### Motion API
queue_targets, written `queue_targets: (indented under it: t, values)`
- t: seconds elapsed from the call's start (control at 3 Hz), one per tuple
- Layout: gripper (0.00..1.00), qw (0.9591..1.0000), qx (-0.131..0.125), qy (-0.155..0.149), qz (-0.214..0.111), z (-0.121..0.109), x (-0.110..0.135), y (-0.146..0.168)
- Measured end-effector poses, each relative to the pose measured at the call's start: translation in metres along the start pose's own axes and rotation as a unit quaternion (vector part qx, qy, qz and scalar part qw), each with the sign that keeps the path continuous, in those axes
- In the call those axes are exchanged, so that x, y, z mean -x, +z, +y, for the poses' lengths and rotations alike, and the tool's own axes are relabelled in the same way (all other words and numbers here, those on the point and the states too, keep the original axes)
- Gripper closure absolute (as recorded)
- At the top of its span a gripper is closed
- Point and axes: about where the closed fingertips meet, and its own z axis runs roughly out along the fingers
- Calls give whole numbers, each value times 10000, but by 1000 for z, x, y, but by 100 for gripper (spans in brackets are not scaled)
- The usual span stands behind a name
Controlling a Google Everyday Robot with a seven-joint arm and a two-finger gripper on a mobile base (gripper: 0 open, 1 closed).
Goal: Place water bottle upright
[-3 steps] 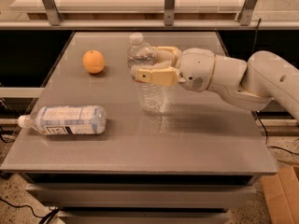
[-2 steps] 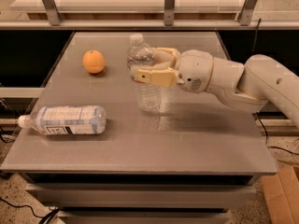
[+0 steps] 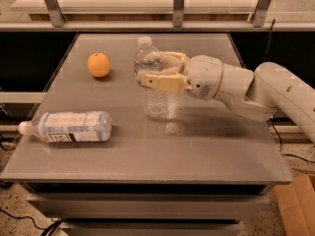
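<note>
The water bottle [image 3: 153,95], small, clear and ribbed with a white cap, stands upright on the grey table [image 3: 197,151] near its middle. My gripper [image 3: 156,69] reaches in from the right. Its two tan fingers [image 3: 160,81] sit on either side of the bottle's upper body, closed around it. The bottle's base rests on the table top. The label band is hidden behind the near finger.
A fatter bottle [image 3: 69,127] with a large white-and-blue label lies on its side at the front left, cap pointing left. An orange [image 3: 98,65] sits at the back left. A metal rail [image 3: 177,26] runs behind the table. A cardboard box [image 3: 295,205] stands on the floor at right.
</note>
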Motion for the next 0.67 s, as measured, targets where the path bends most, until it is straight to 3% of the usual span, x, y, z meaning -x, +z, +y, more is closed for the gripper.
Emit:
queue_targets:
  t: [0.33, 0.67]
  values:
    - [100, 10000, 6, -3, -27, 0, 0, 0]
    - [84, 10000, 24, 29, -71, -1, 0, 1]
